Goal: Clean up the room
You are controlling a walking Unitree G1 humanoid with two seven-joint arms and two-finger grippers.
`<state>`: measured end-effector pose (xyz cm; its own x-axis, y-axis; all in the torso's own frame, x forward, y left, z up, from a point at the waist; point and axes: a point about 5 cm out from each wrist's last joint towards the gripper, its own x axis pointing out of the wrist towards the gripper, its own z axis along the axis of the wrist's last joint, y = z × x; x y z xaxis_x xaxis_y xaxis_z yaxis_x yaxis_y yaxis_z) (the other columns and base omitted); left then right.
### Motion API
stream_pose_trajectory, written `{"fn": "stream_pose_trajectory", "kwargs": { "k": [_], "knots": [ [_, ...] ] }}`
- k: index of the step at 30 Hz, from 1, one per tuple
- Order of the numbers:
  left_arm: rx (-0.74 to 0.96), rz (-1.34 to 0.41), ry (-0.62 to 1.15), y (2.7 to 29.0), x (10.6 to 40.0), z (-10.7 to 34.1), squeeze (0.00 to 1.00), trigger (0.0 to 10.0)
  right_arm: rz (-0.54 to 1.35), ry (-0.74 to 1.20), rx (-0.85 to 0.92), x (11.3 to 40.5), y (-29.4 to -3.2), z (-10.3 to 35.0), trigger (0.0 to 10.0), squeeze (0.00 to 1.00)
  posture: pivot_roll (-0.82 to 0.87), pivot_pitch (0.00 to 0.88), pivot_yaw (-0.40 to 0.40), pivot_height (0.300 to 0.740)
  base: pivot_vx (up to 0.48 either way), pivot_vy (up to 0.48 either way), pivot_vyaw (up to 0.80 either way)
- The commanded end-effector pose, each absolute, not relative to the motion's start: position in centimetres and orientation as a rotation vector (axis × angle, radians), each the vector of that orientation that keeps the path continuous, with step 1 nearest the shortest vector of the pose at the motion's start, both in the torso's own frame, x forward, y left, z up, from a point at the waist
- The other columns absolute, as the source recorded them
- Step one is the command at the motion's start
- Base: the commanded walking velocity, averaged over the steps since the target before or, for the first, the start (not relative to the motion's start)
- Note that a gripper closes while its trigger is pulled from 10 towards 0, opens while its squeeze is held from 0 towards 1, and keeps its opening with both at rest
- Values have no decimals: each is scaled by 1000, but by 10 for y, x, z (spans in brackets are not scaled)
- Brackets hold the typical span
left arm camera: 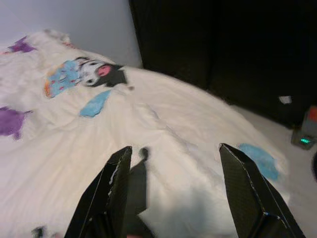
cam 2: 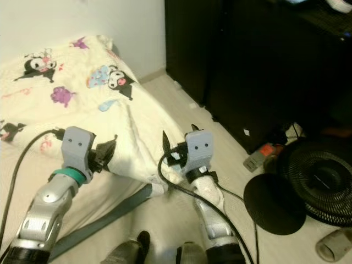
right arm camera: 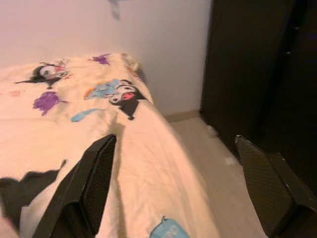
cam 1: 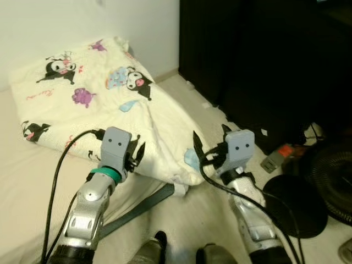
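Left eye view: printed blanket (cam 1: 93,99) spread over bed, corner drooping toward floor (cam 1: 192,217). Left gripper (left arm camera: 173,188) and right gripper (right arm camera: 173,183) poised above edge, fingers spread, nothing held. Risk: snagging trailing cable (cam 1: 60,165), dragging cloth onto fan (cam 1: 330,176). Bed frame beneath hidden; dark cabinet (cam 1: 264,60) unreadable.

1. Left arm (cam 1: 91,203) is raised forward, its wrist bent; left gripper (left arm camera: 173,193) has its fingers spread wide, holding nothing.
2. Right arm (cam 1: 250,212) is likewise raised; right gripper (right arm camera: 181,183) gapes wide, holding nothing.
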<state>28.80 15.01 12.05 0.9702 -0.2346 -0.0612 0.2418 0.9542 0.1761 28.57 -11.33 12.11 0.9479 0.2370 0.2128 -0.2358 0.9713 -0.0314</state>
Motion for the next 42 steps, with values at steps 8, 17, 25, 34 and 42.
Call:
{"fn": "stream_pose_trajectory", "kwargs": {
  "k": [8, 17, 25, 34, 42],
  "knots": [
    [191, -233, 66, 149, 286, 117, 0, 10000, 253, -193, 4, 283, -111, 117, 10000, 0, -60, 110, 63, 740, 0, 0, 791],
    [191, -231, 69, 148, 287, 117, 0, 10000, 256, -191, 5, 283, -110, 118, 10000, 0, -60, 111, 64, 740, 0, 0, 791],
    [192, -226, 69, 149, 288, 118, 0, 10000, 257, -190, 8, 283, -109, 119, 10000, 0, -59, 110, 65, 740, 0, 0, 789],
    [195, -228, 72, 148, 288, 118, 0, 10000, 242, -191, 14, 283, -111, 119, 10000, 0, -61, 107, 69, 740, 0, 0, 771],
    [211, -245, 56, 143, 292, 121, 0, 10000, 223, -193, 24, 285, -112, 120, 10000, 0, -66, 103, 70, 740, 0, -149, 73]
  ]
}}
